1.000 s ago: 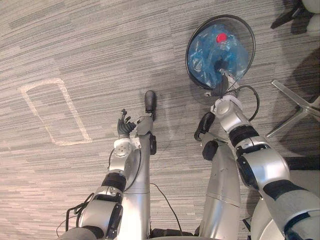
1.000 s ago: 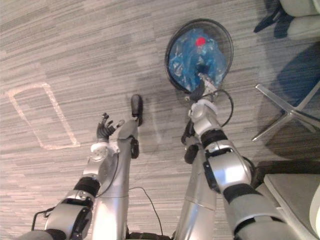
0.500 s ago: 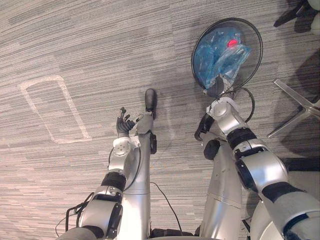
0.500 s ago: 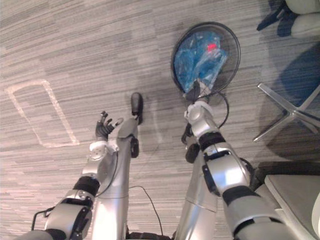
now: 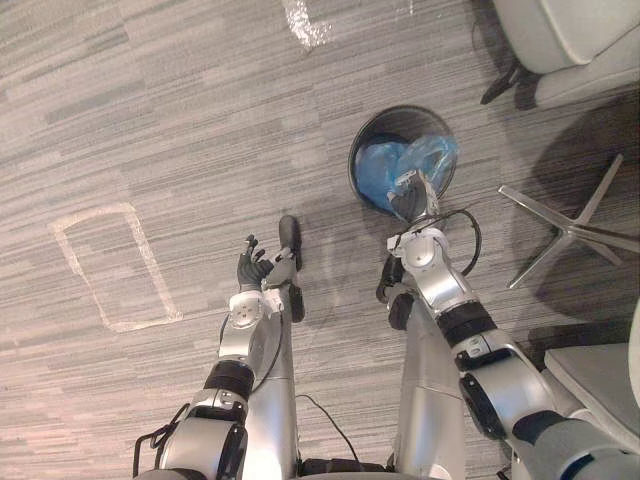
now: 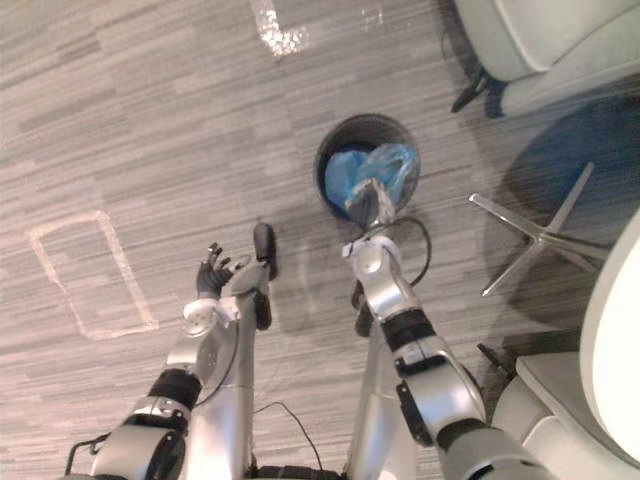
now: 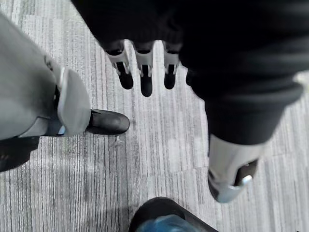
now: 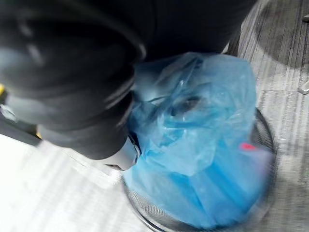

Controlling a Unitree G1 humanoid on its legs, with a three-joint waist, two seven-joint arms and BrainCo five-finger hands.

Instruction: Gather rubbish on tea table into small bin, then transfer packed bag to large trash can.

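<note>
A small black mesh bin (image 5: 380, 125) stands on the carpet ahead of me, lined with a blue plastic bag (image 5: 385, 170). My right hand (image 5: 408, 203) reaches over the bin's near rim, shut on the bunched top of the bag. In the right wrist view the crumpled blue bag (image 8: 203, 145) bulges out of the bin (image 8: 263, 210) right beside the hand's dark cover (image 8: 72, 72), and a small red item shows through the plastic. My left hand (image 5: 250, 270) hangs open over bare carpet to the left of the bin, its fingers (image 7: 141, 72) straight and holding nothing.
A pale chair (image 5: 560, 40) stands beyond the bin at the upper right, and a table's metal star base (image 5: 570, 230) spreads on the floor to the bin's right. A white tape rectangle (image 5: 100, 265) marks the carpet on the left.
My right hand has curled shut on the bag's top, and the bag, spread wide before, is now bunched together. The camera has moved, so the bin sits lower and looks smaller.
</note>
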